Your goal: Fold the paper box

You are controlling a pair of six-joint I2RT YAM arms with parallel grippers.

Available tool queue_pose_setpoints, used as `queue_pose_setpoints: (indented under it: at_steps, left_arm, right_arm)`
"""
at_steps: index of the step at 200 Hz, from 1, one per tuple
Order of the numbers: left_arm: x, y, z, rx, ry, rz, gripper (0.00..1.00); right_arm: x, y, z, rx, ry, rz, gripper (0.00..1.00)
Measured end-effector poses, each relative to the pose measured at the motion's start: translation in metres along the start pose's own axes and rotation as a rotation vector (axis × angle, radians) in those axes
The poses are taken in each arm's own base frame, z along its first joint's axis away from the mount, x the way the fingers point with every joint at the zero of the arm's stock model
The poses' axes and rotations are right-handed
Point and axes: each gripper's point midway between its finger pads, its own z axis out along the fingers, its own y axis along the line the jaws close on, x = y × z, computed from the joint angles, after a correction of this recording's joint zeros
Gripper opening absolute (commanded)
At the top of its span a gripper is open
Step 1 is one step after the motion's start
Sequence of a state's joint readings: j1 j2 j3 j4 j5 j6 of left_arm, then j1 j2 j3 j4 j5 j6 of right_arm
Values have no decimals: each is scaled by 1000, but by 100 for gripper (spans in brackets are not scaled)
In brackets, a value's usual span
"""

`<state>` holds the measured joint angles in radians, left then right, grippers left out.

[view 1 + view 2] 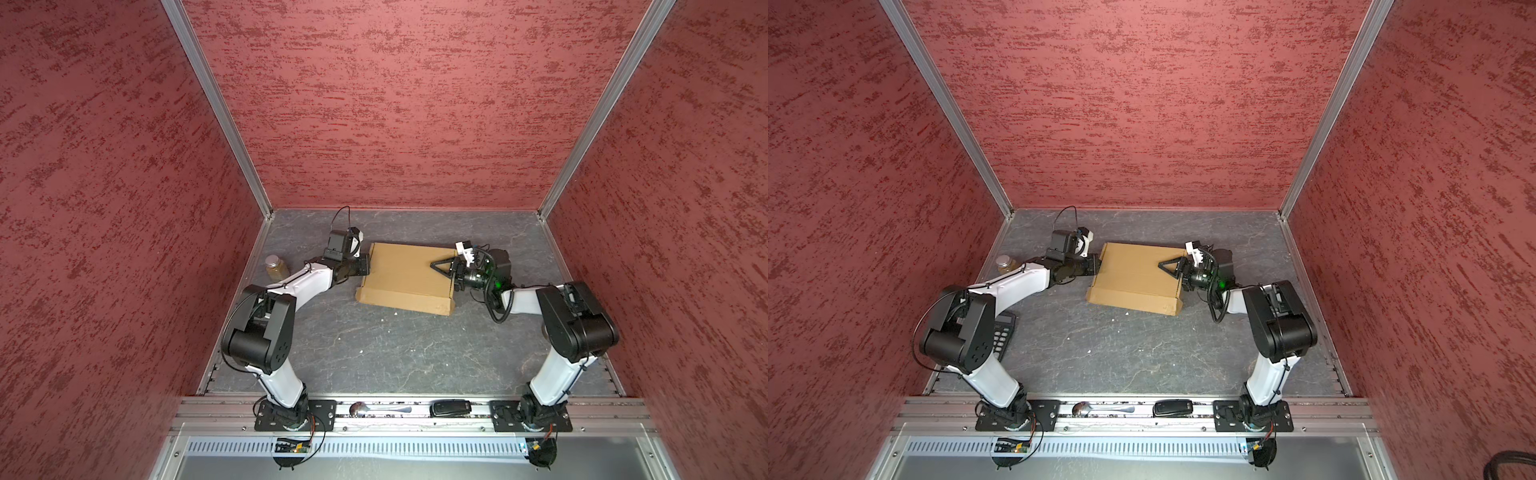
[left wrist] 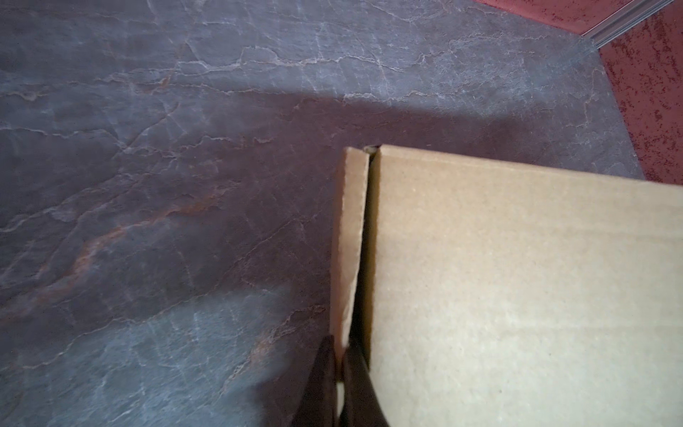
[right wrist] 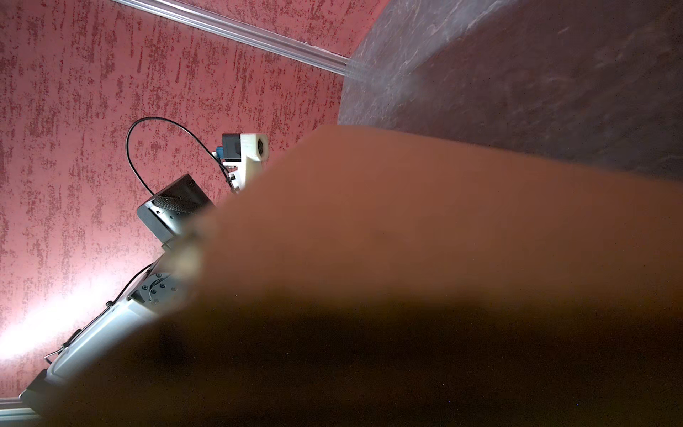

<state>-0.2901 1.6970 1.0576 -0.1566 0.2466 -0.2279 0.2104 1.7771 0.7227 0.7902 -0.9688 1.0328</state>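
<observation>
The paper box (image 1: 405, 278) is held above the grey surface (image 1: 395, 353), between both pincers. The left pincer (image 2: 340, 355), its arm stretched low, is clamped narrow on the box's nearest side wall. The right pincer (image 1: 445, 272) reaches level over the opposite edge with one finger atop the lid; it stands wide open. A jar (image 1: 276, 267) stands to the left of the left pincer, away from the box. A calculator (image 1: 1003, 332) lies under that arm's elbow.

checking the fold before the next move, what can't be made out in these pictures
Inside of the box: covered by its own top panel in both top views.
Right gripper: other finger unclear; the blurred box fills the right wrist view.
Calculator: mostly under the left arm in a top view.
</observation>
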Motion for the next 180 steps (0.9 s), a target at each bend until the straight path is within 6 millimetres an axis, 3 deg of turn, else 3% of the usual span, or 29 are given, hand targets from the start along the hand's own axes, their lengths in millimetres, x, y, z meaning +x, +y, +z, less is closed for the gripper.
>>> queue_pose_setpoints:
  at_steps: [50, 180]
  left_arm:
    - [-10, -5, 0, 7, -19, 8, 10]
    - [-9, -3, 5, -16, -15, 10, 16]
  right_arm:
    - [-3, -1, -2, 3, -9, 1, 83]
    - [-3, -7, -2, -10, -21, 23, 67]
